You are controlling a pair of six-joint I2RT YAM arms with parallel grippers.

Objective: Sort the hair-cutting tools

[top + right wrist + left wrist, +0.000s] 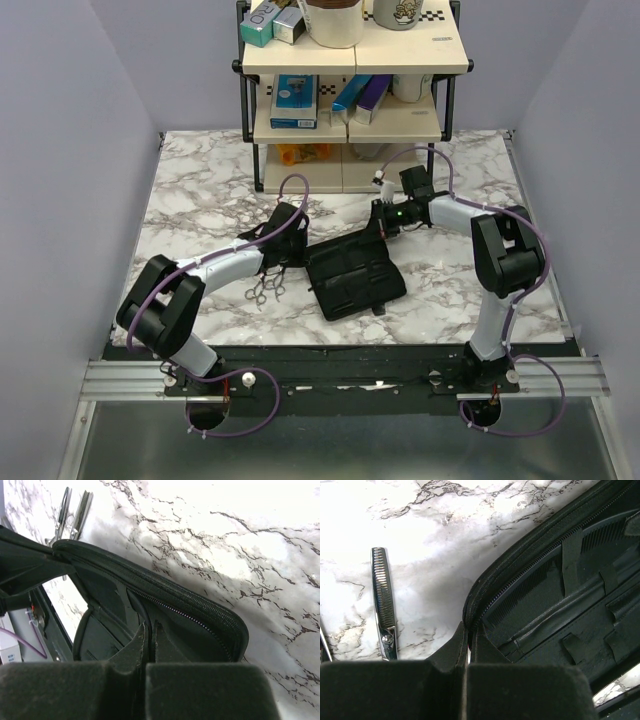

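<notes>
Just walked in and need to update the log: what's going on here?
The black zip pouch lies open on the marble table, held from one side: the left gripper is shut on one edge, the right gripper on the end of a comb that sits strapped inside. The silver scissors lie on the table beside the pouch, untouched.

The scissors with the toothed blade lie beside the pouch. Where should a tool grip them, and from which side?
Probably across the blade of the toothed scissors, midway between tip and pivot screw, coming straight down from above. They lie flat on the marble table, so only the top is open; the blade is a narrow straight bar with bare marble on either side.
</notes>
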